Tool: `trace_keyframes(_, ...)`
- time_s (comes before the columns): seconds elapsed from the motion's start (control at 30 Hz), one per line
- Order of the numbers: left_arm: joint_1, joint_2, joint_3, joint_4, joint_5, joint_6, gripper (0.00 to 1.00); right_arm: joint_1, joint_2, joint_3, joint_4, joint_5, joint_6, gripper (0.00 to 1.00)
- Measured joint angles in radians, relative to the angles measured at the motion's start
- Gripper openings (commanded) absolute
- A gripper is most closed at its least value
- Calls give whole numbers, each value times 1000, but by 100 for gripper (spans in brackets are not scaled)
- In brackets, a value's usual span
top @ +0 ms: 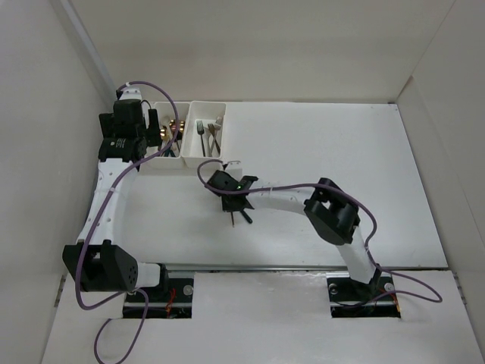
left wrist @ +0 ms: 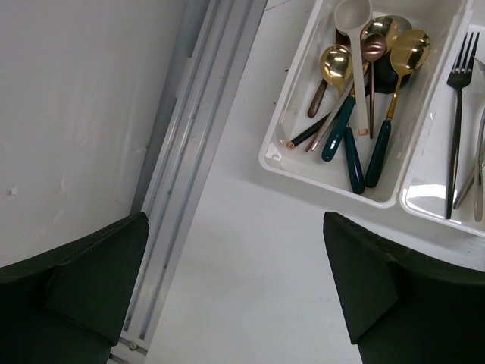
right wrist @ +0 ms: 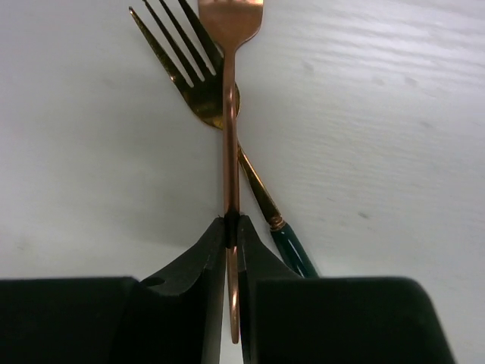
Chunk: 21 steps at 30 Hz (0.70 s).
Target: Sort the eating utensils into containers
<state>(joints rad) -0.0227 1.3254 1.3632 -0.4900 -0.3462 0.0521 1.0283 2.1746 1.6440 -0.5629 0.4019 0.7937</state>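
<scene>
Two white bins stand side by side at the back left. The left bin holds several spoons in gold, copper and white, some with dark green handles. The right bin holds forks. My left gripper is open and empty, high above the table near the left bin. My right gripper is shut on the handle of a copper utensil at the table's middle. A gold fork with a dark green handle lies on the table under it.
White walls enclose the table on the left, back and right. A metal rail runs along the left wall beside the left bin. Purple cables trail along both arms.
</scene>
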Motion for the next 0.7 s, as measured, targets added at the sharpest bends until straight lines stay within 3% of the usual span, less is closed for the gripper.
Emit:
trace_keyframes(0.17,0,-1,0,0,-3,0,100,-11,-137,-187,-7,29,-48,0)
trace_keyframes(0.3,0,-1,0,0,-3,0,100,-19,-227,-245,-25,39,-137,0)
trace_keyframes(0.47,0,-1,0,0,-3,0,100,-23,-311,-196,-42,99,-195,0)
trace_keyframes(0.7,0,-1,0,0,-6,1,100,-37,-248,-68,-48,175,-324,0)
